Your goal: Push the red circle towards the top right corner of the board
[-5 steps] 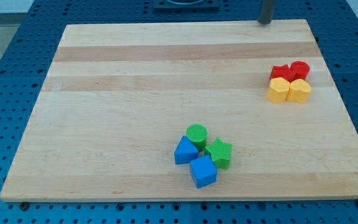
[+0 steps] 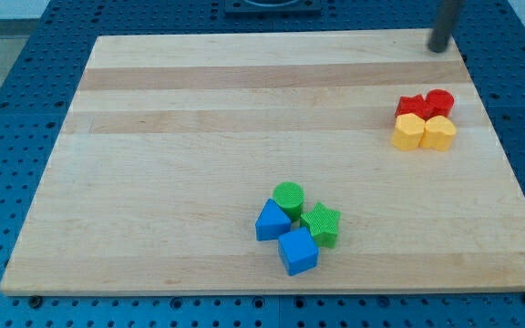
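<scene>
The red circle (image 2: 439, 102) lies near the board's right edge, upper part. It touches a red star-like block (image 2: 411, 106) on its left and a yellow block (image 2: 439, 133) below it. Another yellow block (image 2: 408, 132) sits below the red star-like block. My tip (image 2: 438, 48) is at the board's top right corner, straight above the red circle and well apart from it.
A second cluster lies at the bottom middle: a green circle (image 2: 288, 197), a green star (image 2: 321, 224), a blue triangle (image 2: 272, 221) and a blue cube (image 2: 298, 251). The wooden board (image 2: 199, 137) rests on a blue perforated table (image 2: 16, 109).
My tip has moved to the view's right and slightly down, from the top edge to the top right corner. No block has moved.
</scene>
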Available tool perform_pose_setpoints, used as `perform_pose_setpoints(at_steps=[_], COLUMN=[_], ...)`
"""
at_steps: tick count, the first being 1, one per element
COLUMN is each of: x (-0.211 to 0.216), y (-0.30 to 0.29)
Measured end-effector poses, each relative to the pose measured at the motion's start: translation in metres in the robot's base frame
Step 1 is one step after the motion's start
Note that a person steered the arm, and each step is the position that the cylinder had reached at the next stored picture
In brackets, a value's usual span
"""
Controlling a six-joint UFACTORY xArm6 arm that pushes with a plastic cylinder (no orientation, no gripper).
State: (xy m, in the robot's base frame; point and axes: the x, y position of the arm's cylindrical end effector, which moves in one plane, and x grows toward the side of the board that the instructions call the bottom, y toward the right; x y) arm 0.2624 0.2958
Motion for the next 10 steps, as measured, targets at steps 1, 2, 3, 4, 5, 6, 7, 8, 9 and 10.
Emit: perform_pose_setpoints(at_steps=[1,2,3,4,5,6,7,8,9,10], x=[0.034,0.064,0.151,0.172,0.171,0.118,0.073,0.039,0.085,0.128], y=[0.049,0.049,0.027,-0.005,-0.061,-0.092,-0.1,-0.11,-0.122,-0.091])
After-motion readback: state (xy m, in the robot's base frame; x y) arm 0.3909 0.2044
